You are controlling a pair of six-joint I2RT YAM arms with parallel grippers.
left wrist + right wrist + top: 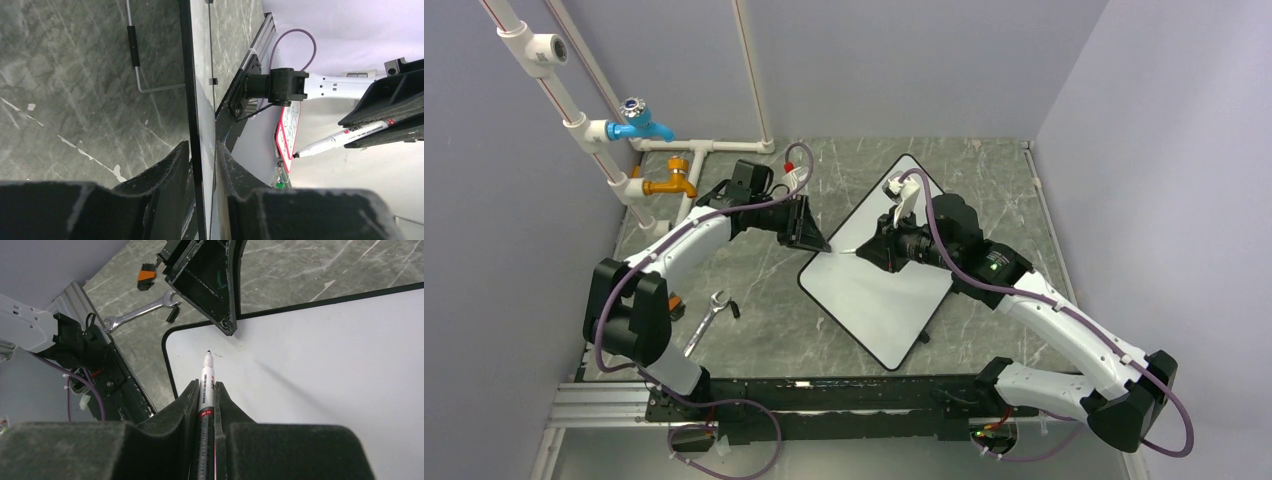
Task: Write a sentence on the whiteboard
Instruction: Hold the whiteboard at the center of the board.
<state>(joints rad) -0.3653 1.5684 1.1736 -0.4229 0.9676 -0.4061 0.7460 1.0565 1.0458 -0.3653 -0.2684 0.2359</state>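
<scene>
Top external view: the whiteboard (894,300) is propped up above the grey marbled surface (754,290) between the two arms, turned so that its corners point toward and away from the bases. The left pincer (822,244) meets the board on its upper-left edge, near the left corner. The right pincer (876,250) hangs over the board's left half, pointing toward that same edge. An open-ended wrench (707,320) lies on the surface left of the board, apart from it. A blue tap (639,120) and an orange tap (672,184) project from white pipes at the far left.

Left wrist view: the left pincer is partly open, with one finger (167,170) on each side of the board's black rim, seen edge-on. A sliver of gap shows between the board's face and the finger on that side, so a firm clamp cannot be confirmed.

Right wrist view: the right pincer is closed on a white-barrelled marker (206,385), gripped along its barrel with the uncapped black tip forward. The tip sits over the white face just inside the rounded corner, close beside the left pincer's fingertip. Whether it touches the board cannot be told.
</scene>
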